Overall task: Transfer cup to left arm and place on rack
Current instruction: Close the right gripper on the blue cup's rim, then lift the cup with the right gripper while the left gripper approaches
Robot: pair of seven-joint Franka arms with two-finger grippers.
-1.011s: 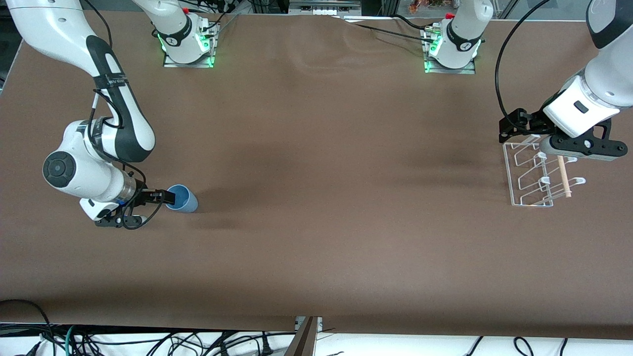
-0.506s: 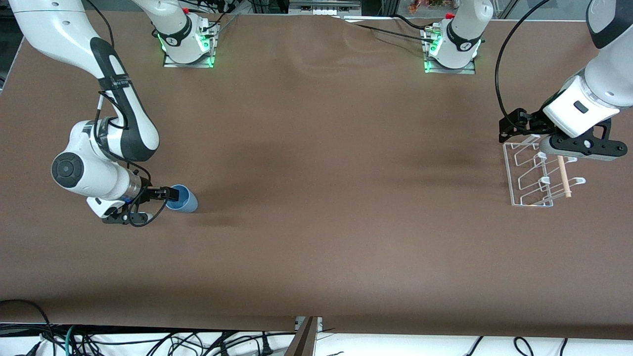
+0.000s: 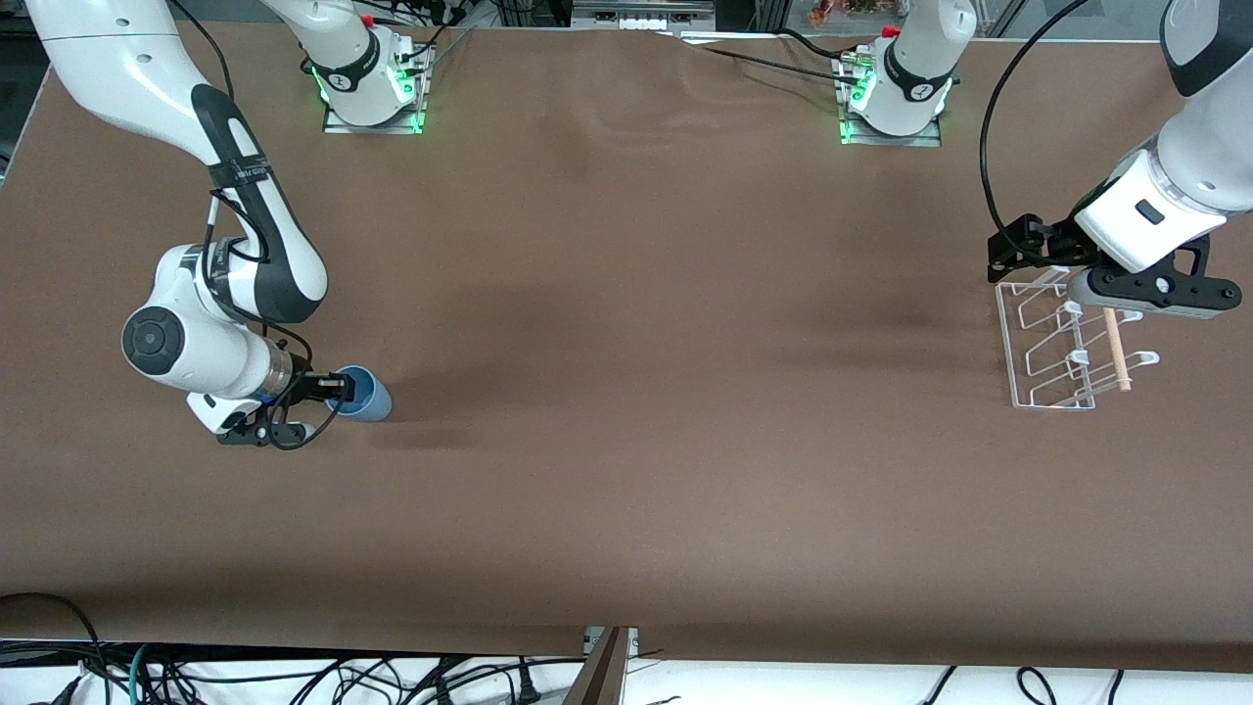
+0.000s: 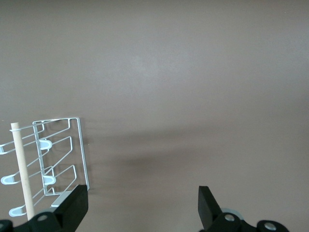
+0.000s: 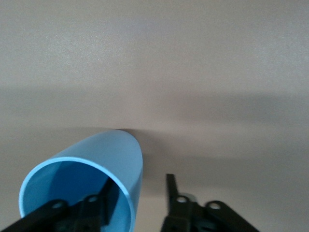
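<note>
The light-blue cup [image 3: 366, 395] stands upright on the brown table at the right arm's end, its mouth facing my right gripper [image 3: 333, 390]. In the right wrist view the cup [image 5: 113, 157] fills the corner. My right gripper [image 5: 140, 183] straddles its rim, one finger inside the mouth and the other outside, with a gap left between that finger and the wall. My left gripper [image 3: 1016, 245] hangs open over the edge of the white wire rack [image 3: 1052, 354], nothing between its fingers [image 4: 72, 210]. The rack [image 4: 60, 150] shows beside them.
A light wooden dowel [image 3: 1116, 351] lies across the rack, also seen in the left wrist view [image 4: 21, 169]. The two arm bases [image 3: 372, 88] [image 3: 893, 93] stand along the table's edge farthest from the front camera. Cables lie below the table's front edge.
The right arm has slid toward the cup, bringing one finger inside its mouth, and its jaws have narrowed around the rim. The cup, the left arm and the rack have not moved.
</note>
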